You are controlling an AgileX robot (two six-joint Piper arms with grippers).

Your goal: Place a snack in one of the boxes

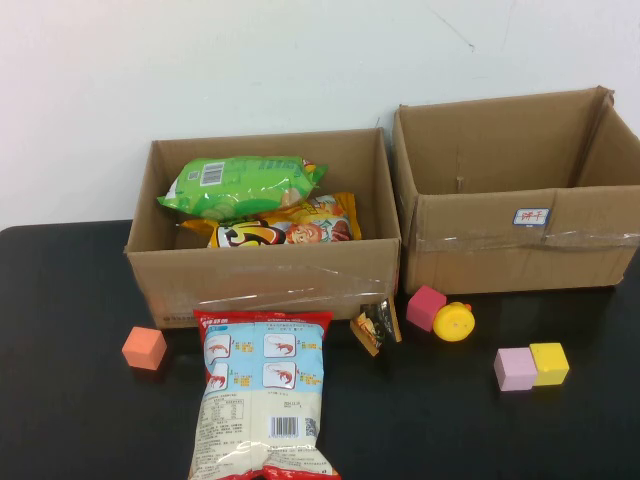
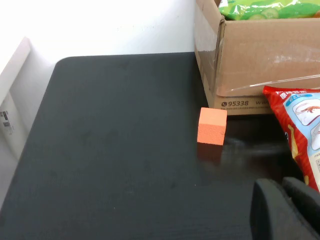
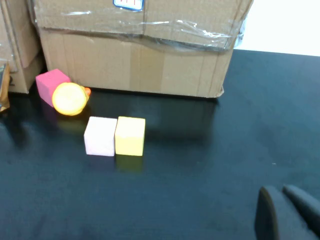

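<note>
An orange cube lies on the black table at the left. At the right, a pink cube touches a yellow ball; nearer, a lilac cube touches a yellow cube.

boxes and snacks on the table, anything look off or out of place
Mildly. The left box already holds two snack bags while the right box looks empty. A big shrimp chip bag lies flat before the left box, and a small wrapper leans against its corner. Left tool and right tool are shut and hold nothing.
</note>
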